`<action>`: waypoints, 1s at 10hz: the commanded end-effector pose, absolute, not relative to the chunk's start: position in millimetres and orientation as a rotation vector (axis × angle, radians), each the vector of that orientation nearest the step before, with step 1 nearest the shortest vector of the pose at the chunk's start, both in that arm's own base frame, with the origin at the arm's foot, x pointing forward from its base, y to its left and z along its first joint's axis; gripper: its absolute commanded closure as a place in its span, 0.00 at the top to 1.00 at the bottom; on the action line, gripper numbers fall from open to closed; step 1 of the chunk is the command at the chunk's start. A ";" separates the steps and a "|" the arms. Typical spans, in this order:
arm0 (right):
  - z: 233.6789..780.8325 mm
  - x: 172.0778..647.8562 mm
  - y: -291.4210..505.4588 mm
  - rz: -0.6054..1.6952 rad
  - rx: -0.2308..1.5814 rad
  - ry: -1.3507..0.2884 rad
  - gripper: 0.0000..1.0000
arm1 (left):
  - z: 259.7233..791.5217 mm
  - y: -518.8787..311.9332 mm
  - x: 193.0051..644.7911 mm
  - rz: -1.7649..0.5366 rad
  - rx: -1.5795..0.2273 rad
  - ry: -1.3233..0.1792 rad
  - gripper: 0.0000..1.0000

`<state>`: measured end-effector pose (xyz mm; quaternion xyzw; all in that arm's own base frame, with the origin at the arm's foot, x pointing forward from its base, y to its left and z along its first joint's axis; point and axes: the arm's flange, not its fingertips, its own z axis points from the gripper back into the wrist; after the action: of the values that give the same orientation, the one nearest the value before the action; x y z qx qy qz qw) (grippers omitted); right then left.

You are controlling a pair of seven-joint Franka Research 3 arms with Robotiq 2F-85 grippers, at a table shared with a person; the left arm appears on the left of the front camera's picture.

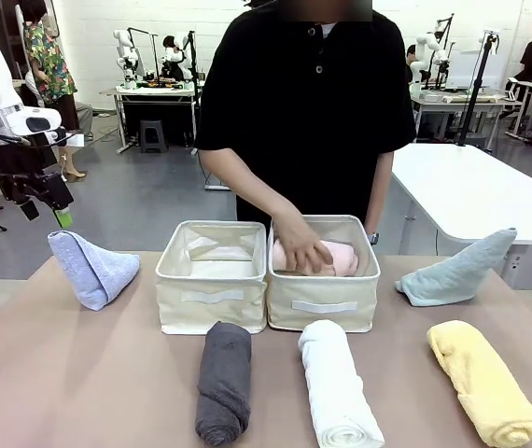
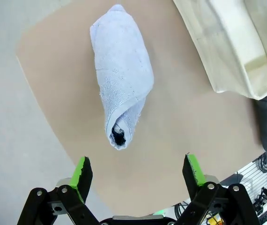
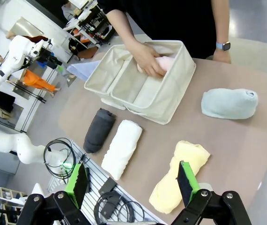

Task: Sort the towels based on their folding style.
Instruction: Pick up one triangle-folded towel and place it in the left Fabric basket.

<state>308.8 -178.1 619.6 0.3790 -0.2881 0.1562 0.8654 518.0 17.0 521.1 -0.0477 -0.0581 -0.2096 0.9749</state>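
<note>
Jaws spread, the left gripper (image 2: 136, 169) hovers over the lavender-blue wedge towel (image 2: 122, 79) at the table's (image 1: 79, 373) far left corner. The right gripper (image 3: 131, 180), equally spread, is angled toward the yellow rolled towel (image 3: 180, 176) near the right edge. Pinching only the top layer could unfold the wedge.

We log counter (image 1: 79, 373) | centre: beige bins (image 1: 212, 303) touching | left: lavender wedge (image 1: 91, 268) | right: teal wedge (image 1: 457, 271) | near edge: grey roll (image 1: 224, 383), white roll (image 1: 339, 387), yellow roll (image 1: 481, 378)

Bright even light, soft shadows, sharp
</note>
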 end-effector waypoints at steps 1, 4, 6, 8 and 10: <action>620.5 311.2 -179.8 0.343 0.816 -0.625 1.00 | 521.2 16.9 514.8 -0.425 -0.099 -0.100 1.00; 620.5 311.2 -179.8 0.343 0.816 -0.625 1.00 | 519.7 16.7 516.9 -0.424 -0.099 -0.107 1.00; 620.5 311.2 -179.8 0.343 0.816 -0.625 1.00 | 489.7 9.2 547.7 -0.407 -0.093 0.010 1.00; 620.5 311.2 -179.8 0.343 0.816 -0.625 1.00 | 471.6 3.5 565.4 -0.376 -0.061 0.038 1.00; 620.5 311.2 -179.8 0.343 0.816 -0.625 1.00 | 449.3 0.1 581.6 -0.352 -0.031 0.078 1.00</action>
<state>308.9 -178.3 619.4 0.3789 -0.2878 0.1561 0.8656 570.1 2.1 442.3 -0.0386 0.0228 -0.1900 0.9808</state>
